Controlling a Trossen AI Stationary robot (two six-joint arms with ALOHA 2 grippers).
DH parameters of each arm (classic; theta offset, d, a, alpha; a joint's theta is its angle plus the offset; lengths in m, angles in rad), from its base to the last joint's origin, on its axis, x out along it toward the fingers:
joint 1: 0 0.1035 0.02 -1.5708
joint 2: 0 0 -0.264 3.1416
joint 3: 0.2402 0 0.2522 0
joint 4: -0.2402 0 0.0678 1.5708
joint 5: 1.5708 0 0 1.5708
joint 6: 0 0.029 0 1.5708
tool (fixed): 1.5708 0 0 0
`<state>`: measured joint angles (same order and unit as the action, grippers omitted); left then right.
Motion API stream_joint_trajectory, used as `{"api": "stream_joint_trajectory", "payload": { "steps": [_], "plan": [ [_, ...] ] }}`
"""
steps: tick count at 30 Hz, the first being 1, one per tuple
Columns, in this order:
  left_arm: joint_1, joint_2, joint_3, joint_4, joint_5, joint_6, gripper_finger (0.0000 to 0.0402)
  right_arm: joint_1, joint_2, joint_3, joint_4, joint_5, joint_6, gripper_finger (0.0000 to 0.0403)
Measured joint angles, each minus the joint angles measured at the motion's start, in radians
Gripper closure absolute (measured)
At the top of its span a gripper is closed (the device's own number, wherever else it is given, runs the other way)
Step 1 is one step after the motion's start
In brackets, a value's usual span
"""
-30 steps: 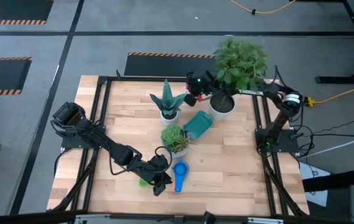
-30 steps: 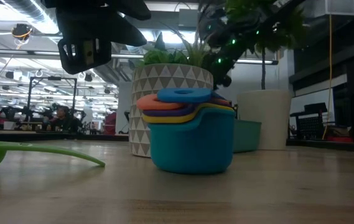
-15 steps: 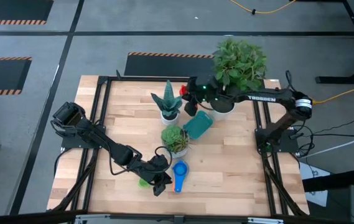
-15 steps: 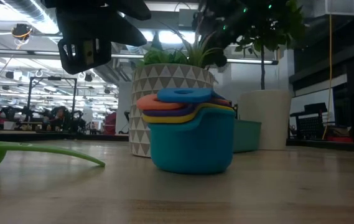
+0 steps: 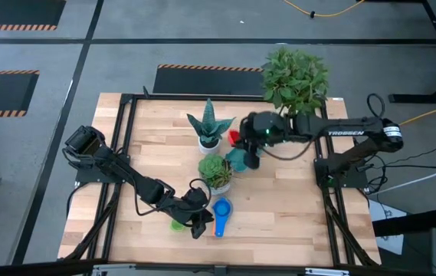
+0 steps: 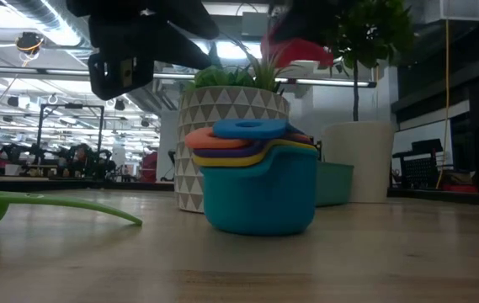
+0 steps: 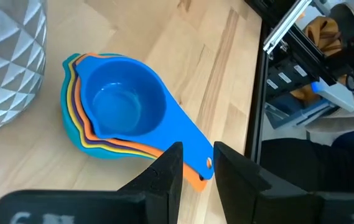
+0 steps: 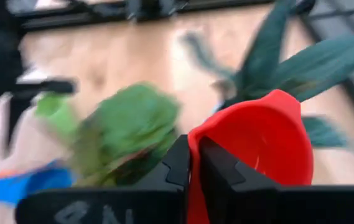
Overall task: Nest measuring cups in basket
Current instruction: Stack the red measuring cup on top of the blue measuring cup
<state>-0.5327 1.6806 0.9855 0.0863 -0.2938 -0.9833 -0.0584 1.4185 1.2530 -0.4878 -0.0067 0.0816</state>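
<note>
Right arm swung inward, TROSSEN lettering, fingers (image 8: 192,168) gripping red cup (image 8: 254,146), left fingers (image 7: 192,177) narrow.

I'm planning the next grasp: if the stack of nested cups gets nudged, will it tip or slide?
The nested cup stack sits on a broad flat base, so it likely slides rather than tips. The loosely stacked handles may shift apart. It looks like light plastic, so even a gentle push from the left end effector probably moves it.

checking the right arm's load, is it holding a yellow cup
No, the right gripper is shut on the red cup.
</note>
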Motion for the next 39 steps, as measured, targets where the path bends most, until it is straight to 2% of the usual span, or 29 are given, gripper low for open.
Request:
{"api": "stream_joint_trajectory", "payload": {
  "steps": [8,16,18,21,26,32,39],
  "plan": [
    [0.0,0.0,0.0,0.004,-0.016,0.0,0.0319,0.161,-0.005,0.0,-0.129,-0.075,0.12,0.0375],
    [0.0,0.0,0.0,0.004,-0.034,0.0,0.0319,0.317,0.002,0.0,-0.215,-0.075,0.268,0.0375],
    [0.0,0.0,0.0,0.004,-0.035,0.0,0.0319,0.351,0.002,0.0,-0.222,-0.059,0.305,0.0375],
    [0.0,0.0,0.0,0.004,-0.036,0.0,0.0319,0.404,0.012,0.0,-0.242,0.022,0.369,0.0374],
    [0.0,0.0,0.0,0.005,-0.037,0.0,0.0319,0.483,0.075,0.0,-0.263,0.118,0.493,0.0374],
    [0.0,0.0,0.0,0.005,-0.038,0.001,0.0319,0.55,0.203,0.0,-0.271,0.118,0.546,0.0374],
    [0.0,0.0,0.0,0.005,-0.038,0.026,0.0319,0.545,0.339,0.0,-0.292,0.119,0.595,0.0374]
  ]
}}
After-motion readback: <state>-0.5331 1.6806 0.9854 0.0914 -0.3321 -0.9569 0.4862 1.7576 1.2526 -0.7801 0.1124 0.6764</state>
